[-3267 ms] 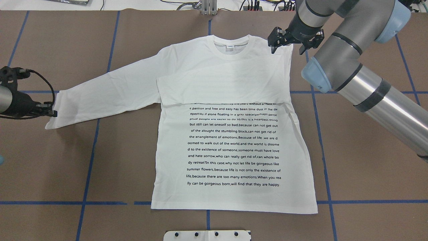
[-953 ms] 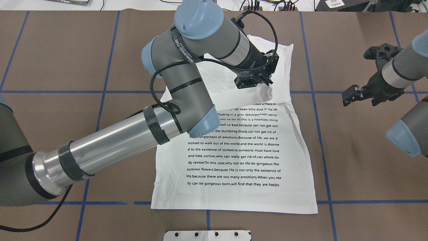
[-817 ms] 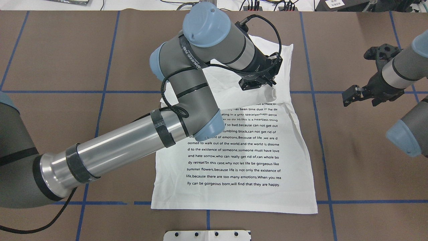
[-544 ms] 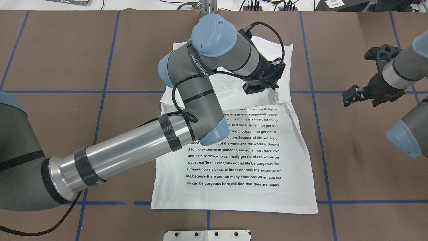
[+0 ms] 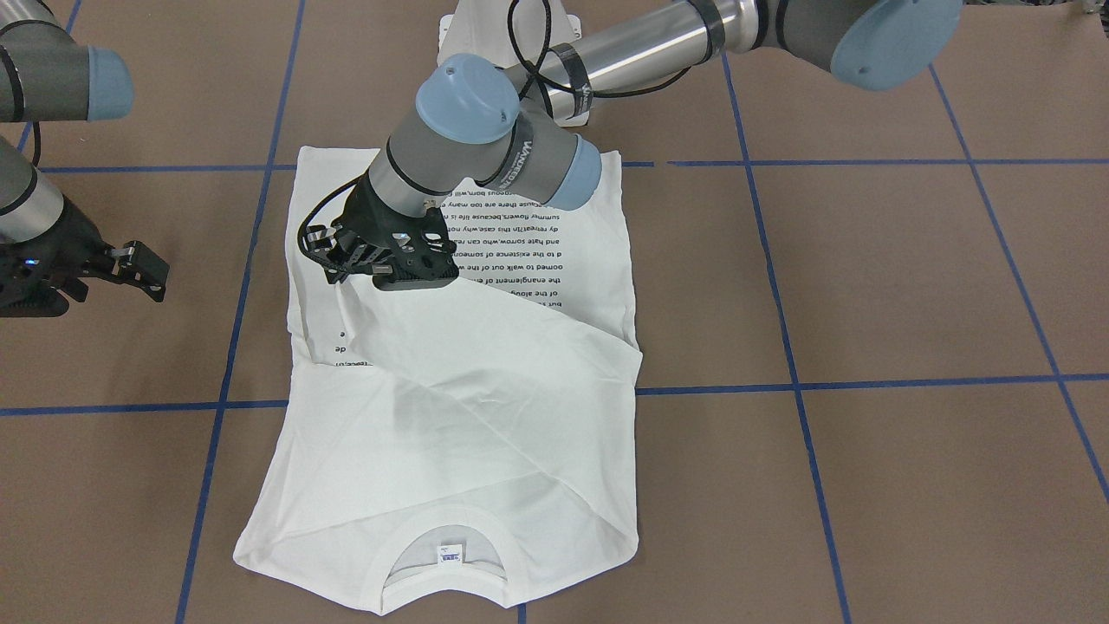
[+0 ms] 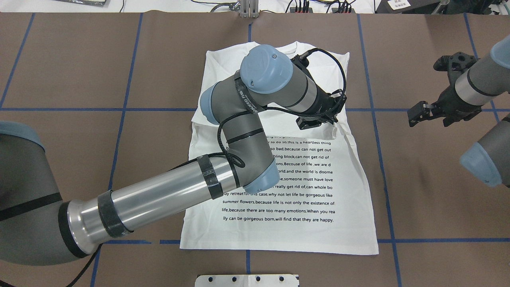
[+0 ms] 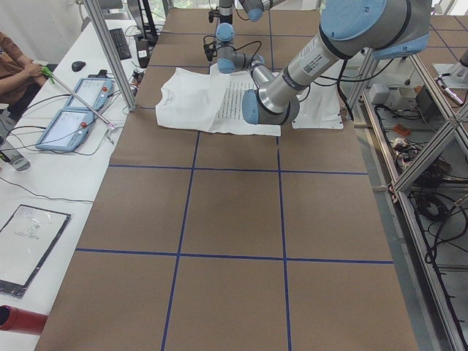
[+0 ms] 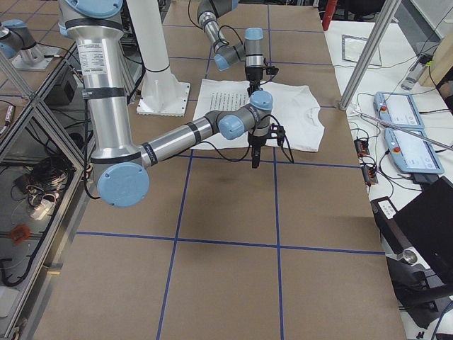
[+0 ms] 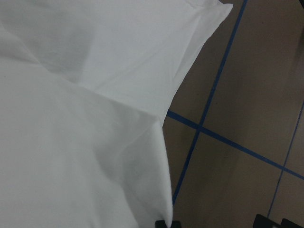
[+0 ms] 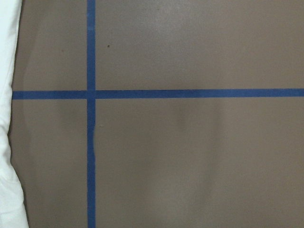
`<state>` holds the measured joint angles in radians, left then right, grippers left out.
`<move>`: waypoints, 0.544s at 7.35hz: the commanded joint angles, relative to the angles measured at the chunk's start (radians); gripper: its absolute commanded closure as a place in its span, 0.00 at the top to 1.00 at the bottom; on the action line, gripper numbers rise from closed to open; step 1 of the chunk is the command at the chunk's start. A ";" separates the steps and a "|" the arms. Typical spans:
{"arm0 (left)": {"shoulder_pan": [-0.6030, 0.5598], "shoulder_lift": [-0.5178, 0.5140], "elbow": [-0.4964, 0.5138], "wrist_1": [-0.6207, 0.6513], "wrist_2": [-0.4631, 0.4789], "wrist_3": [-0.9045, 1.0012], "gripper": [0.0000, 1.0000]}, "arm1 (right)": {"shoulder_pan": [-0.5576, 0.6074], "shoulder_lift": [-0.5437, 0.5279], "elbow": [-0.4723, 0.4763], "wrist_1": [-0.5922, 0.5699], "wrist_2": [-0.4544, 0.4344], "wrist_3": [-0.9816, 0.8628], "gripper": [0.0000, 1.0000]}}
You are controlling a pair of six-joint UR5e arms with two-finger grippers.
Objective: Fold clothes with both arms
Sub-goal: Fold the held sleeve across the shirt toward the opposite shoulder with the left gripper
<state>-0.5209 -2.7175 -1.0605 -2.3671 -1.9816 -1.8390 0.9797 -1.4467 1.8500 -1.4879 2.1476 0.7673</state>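
- The shirt (image 6: 279,207) lies on the table (image 6: 418,199) at the centre of the overhead view, with its hem toward the bottom of the frame and its collar toward the top.
- In the front-facing view the collar (image 5: 442,563) is at the bottom, with a small white-blue label (image 5: 450,552) inside it.
- Lines of black text (image 6: 291,195) cover the lower half of the shirt in the overhead view. White cloth folded across the chest hides the upper lines.
- That folded layer runs as a slanting crease from the shirt's right edge in the front-facing view up to the left end effector (image 5: 340,276).
- The left end effector sits over the left part of the shirt in that view. It appears clamped on the cloth, which rises in a peak to its tips.
- The left arm (image 6: 159,199) comes in from the lower left of the overhead view and bends over the shirt.
- The right end effector (image 6: 429,119) is released, its fingers spread, and it hangs over bare table at the right of the overhead view, well apart from the shirt.
- The right wrist view shows brown table, blue tape lines (image 10: 90,142) and a strip of shirt at its left edge.
- A white plate (image 6: 247,280) lies at the bottom centre of the overhead view, just beyond the hem.
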 commanded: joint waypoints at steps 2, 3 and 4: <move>0.051 0.018 -0.001 -0.004 0.047 0.004 0.00 | -0.001 0.002 0.000 0.000 0.020 0.001 1.00; 0.058 0.031 -0.007 -0.003 0.047 0.004 0.00 | -0.001 0.002 0.000 0.001 0.023 0.003 1.00; 0.059 0.033 -0.007 -0.003 0.047 0.003 0.00 | -0.001 0.003 0.000 0.000 0.023 0.003 1.00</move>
<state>-0.4683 -2.6910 -1.0656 -2.3705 -1.9380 -1.8353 0.9787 -1.4447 1.8500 -1.4874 2.1674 0.7695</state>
